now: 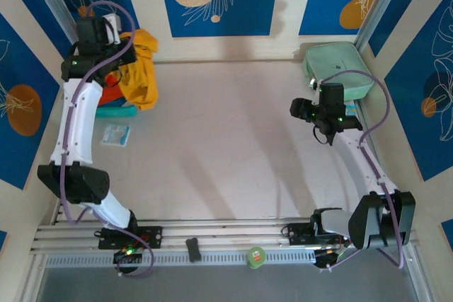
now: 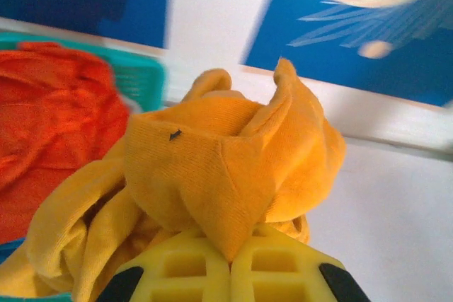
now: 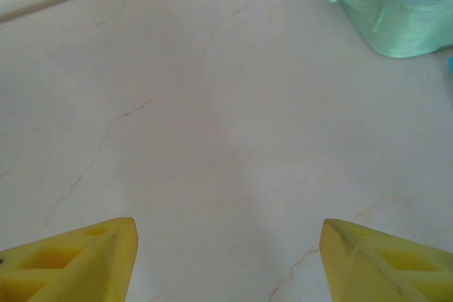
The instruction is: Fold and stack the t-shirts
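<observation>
1. Left end effector (image 2: 230, 268): my two yellow fingers (image 2: 180, 270) are pressed together, pinching a fold of the yellow-orange t-shirt (image 2: 226, 167). In the left wrist view the cloth rises from the seam between the fingers toward 12 o'clock as a bunched peak.

2. In the top view, my left end effector (image 1: 122, 58) sits at the 10 o'clock corner of the tabletop (image 1: 226, 146). The yellow-orange t-shirt (image 1: 141, 68) hangs crumpled just beside it at its 3 o'clock side.

3. The red-orange t-shirt (image 2: 56, 118) lies bunched at 9 o'clock of the pinched cloth, inside the teal basket (image 2: 145, 76). In the top view, the red-orange t-shirt (image 1: 110, 93) and the teal basket (image 1: 117, 111) sit under my left arm, touching the yellow-orange cloth.

4. Right end effector (image 3: 226, 242): my fingers (image 3: 92, 256) stand spread apart, with nothing between them. They hang over bare tabletop (image 3: 212, 104).

5. In the top view, my right end effector (image 1: 324, 131) is at 2 o'clock of the tabletop. The mint-green case (image 1: 340, 68) lies just beyond it at 1 o'clock; in the right wrist view, the mint-green case (image 3: 403, 12) occupies the 1 o'clock corner, apart from my fingers.
</observation>
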Robot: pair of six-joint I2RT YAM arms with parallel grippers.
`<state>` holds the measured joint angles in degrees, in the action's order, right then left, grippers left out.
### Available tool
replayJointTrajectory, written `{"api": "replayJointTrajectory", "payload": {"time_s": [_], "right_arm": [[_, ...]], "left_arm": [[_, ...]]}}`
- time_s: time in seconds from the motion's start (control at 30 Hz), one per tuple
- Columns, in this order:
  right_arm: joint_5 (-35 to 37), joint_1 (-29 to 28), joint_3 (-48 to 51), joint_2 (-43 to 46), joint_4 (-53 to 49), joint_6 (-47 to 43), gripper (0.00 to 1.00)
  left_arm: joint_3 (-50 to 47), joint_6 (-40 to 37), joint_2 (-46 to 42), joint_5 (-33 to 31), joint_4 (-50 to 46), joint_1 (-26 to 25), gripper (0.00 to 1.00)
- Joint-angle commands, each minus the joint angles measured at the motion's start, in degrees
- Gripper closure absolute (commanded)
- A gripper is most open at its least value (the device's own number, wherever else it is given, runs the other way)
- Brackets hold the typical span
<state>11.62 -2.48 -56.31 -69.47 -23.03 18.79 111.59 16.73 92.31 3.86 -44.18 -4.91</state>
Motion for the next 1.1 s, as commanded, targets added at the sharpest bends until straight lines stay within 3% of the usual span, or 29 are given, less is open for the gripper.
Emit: {"api": "replayJointTrajectory", "payload": {"time_s": [0.0, 0.23, 0.43, 0.5, 0.53, 0.63, 0.83, 0.97, 1.07], "right_arm": [[0.1, 1.7, 1.4, 2.9, -1.5, 2.7, 0.31], [-0.3, 4.0, 2.5, 5.1, -3.4, 4.6, 0.31], [-1.4, 4.2, 2.7, 5.4, -4.9, 5.4, 0.30], [-2.1, 4.2, 2.5, 5.3, -5.7, 5.7, 0.28], [-2.9, 4.2, 2.2, 5.3, -6.4, 5.9, 0.27], [-6.3, 3.6, 1.1, 4.7, -8.9, 6.9, 0.25], [-11.9, -4.3, 0.3, 2.6, -13.8, 12.5, 0.22], [-15.0, -15.3, 1.8, -1.9, -11.3, 19.0, 0.23], [-15.7, -23.2, 2.4, -6.5, -7.2, 23.7, 0.24]], "left_arm": [[-2.8, 3.4, -2.8, 1.7, -2.1, -7.0, 1.00], [-17.4, 8.9, -3.4, -1.4, 7.7, -21.3, 1.00], [-28.5, 12.8, 5.2, -3.0, 18.3, -30.8, 0.96], [-29.9, 14.0, 8.0, -2.0, 20.8, -33.1, 0.65], [-30.4, 14.4, 8.9, -1.5, 21.9, -34.3, 0.42], [-30.5, 14.1, 8.9, -2.2, 23.0, -36.7, 0.00], [-28.3, 12.3, 4.6, -8.8, 14.5, -36.9, 0.00], [-29.1, 12.5, 3.1, -17.3, 6.9, -36.3, 0.00], [-32.7, 13.7, 2.9, -17.8, 7.5, -34.4, 0.00]]}}
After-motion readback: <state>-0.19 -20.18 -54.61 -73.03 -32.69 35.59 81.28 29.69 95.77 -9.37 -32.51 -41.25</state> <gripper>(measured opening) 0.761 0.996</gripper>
